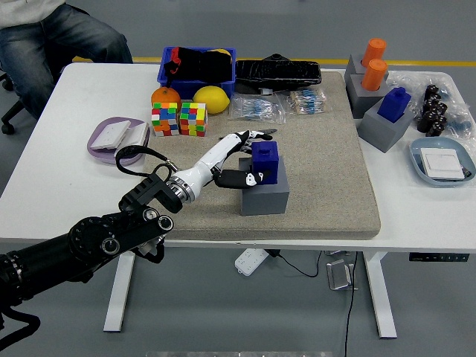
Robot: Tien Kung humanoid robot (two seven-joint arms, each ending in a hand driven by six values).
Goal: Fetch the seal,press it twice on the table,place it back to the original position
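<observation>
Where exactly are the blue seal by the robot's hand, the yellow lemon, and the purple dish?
blue seal [265, 161], head view, on its front face.
lemon [211, 99], head view, on the middle of its skin.
purple dish [97, 146], head view, on its near-left rim.

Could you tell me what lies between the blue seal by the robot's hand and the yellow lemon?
In the head view, only bare mat and the left hand's fingers lie between the blue seal and the lemon.

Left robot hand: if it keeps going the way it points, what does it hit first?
Likely the blue block-shaped seal on its grey square holder; the left robot hand already flanks it. Contact unclear from this angle.
</observation>
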